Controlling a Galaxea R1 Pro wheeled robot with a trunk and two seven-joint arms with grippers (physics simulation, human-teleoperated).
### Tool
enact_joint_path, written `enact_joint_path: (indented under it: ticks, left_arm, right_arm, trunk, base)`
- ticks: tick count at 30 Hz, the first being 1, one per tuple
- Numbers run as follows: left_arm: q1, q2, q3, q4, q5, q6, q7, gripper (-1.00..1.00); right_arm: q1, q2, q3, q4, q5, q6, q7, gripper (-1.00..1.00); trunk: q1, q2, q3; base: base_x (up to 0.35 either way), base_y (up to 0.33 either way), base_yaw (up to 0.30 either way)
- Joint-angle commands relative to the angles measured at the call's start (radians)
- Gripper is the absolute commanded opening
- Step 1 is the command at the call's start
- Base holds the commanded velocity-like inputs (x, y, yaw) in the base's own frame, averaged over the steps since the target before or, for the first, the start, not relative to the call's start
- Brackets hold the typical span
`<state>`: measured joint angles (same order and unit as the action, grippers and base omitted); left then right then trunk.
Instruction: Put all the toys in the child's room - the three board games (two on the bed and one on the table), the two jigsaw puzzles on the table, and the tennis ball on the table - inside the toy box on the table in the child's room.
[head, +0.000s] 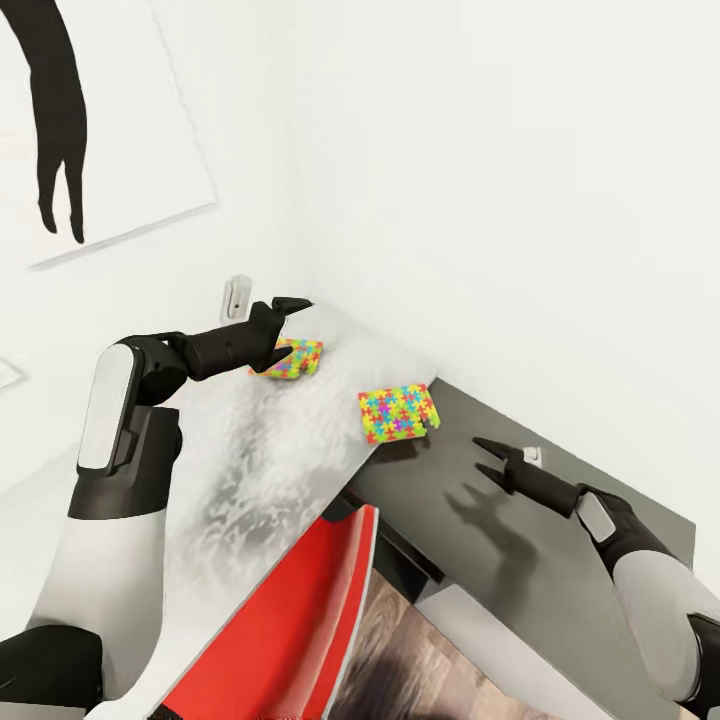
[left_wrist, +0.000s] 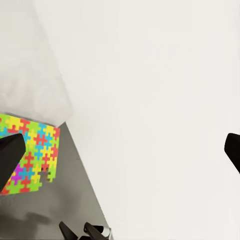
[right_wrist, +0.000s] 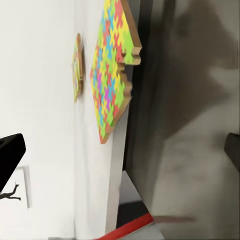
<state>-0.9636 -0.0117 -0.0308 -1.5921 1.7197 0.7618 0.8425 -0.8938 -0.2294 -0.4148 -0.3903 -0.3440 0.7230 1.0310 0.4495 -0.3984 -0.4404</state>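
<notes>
The table (head: 270, 450) runs into the wall corner. One jigsaw puzzle (head: 398, 413) overhangs its far end edge above a lower dark cabinet (head: 520, 540); the other (head: 292, 358) lies nearer the corner, under the left gripper (head: 285, 330), fingers spread. The right gripper (head: 487, 458) hovers spread-fingered over the cabinet. Best pinch the overhanging lip rather than scrape flat.

**Three cameras, one tabletop corner**

Head view: high up, tilted down over both arms onto the pale tabletop (head: 260, 450) by the white wall. Left wrist view: close in, looking along its end effector (left_wrist: 120, 155) past the tabletop edge to the overhanging jigsaw puzzle (left_wrist: 30, 152). Right wrist view: low, skimming the surface, same puzzle (right_wrist: 112, 75) edge-on. All three share that puzzle (head: 398, 412).
</notes>
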Motion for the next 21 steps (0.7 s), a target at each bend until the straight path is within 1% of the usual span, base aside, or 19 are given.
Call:
enact_joint_path:
  ticks: [1,5,9,16,21]
  left_arm:
    - [-0.001,-0.001,0.001,0.0,0.009,0.001,0.01,1.0]
    - [-0.001,-0.001,0.0,0.0,0.009,0.001,0.01,1.0]
    - [-0.001,-0.001,0.0,0.0,0.009,0.001,0.01,1.0]
    - [-0.001,-0.001,0.0,0.0,0.008,0.001,0.01,1.0]
    - [-0.001,-0.001,0.0,0.0,0.008,0.001,0.01,1.0]
  right_arm:
    - [-0.001,0.0,-0.002,0.0,-0.002,0.006,0.002,1.0]
    - [-0.001,-0.002,-0.004,0.001,-0.003,0.006,0.004,1.0]
    - [-0.001,-0.004,-0.005,0.0,-0.005,0.005,0.006,1.0]
    - [-0.001,-0.003,-0.004,-0.001,-0.003,-0.003,0.002,1.0]
    - [-0.001,-0.005,-0.006,0.0,-0.002,-0.011,-0.02,1.0]
  trunk:
    - [0.001,-0.002,-0.001]
    - [0.001,-0.002,0.0]
    - [0.001,-0.002,0.0]
    - [0.001,-0.002,0.001]
    - [0.001,-0.002,0.001]
  base:
    - [0.0,0.0,0.272]
    - [0.0,0.0,0.199]
    - [0.0,0.0,0.109]
    - [0.0,0.0,0.046]
    - [0.0,0.0,0.017]
